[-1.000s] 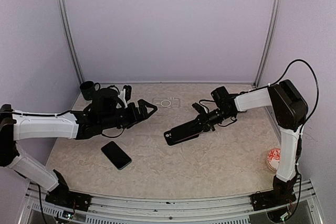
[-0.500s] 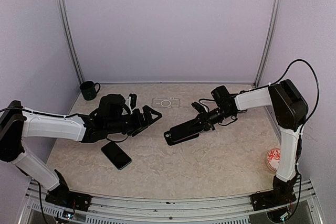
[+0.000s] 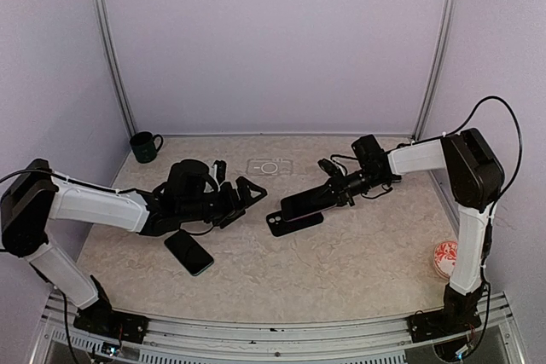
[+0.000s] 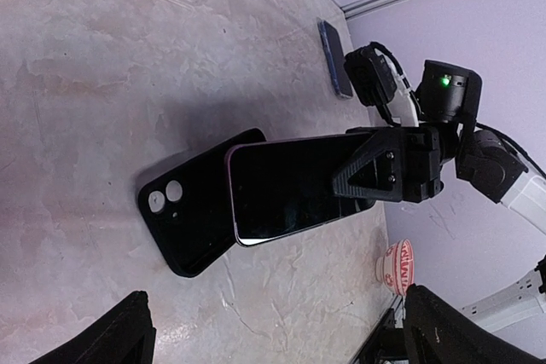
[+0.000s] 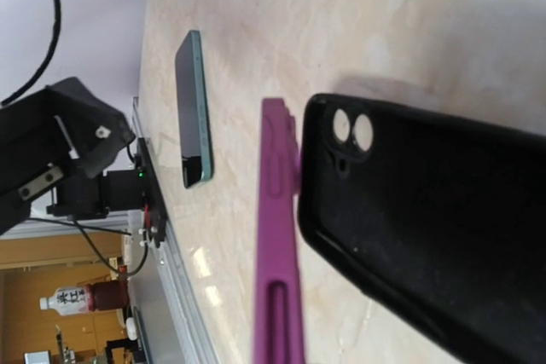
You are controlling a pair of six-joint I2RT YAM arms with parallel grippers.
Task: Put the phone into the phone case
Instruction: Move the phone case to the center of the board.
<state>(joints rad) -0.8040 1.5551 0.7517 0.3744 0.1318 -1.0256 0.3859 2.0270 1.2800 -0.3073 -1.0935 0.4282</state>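
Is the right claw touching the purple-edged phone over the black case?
Touching. The left wrist view shows the right gripper shut on one end of the purple-edged phone, tilted over the black phone case.

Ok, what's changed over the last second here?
The right gripper, shut on the purple-edged phone, has raised it above the black phone case. The open left gripper has swung in towards that case. The other dark phone lying flat, the dark green mug and the clear case stayed put.
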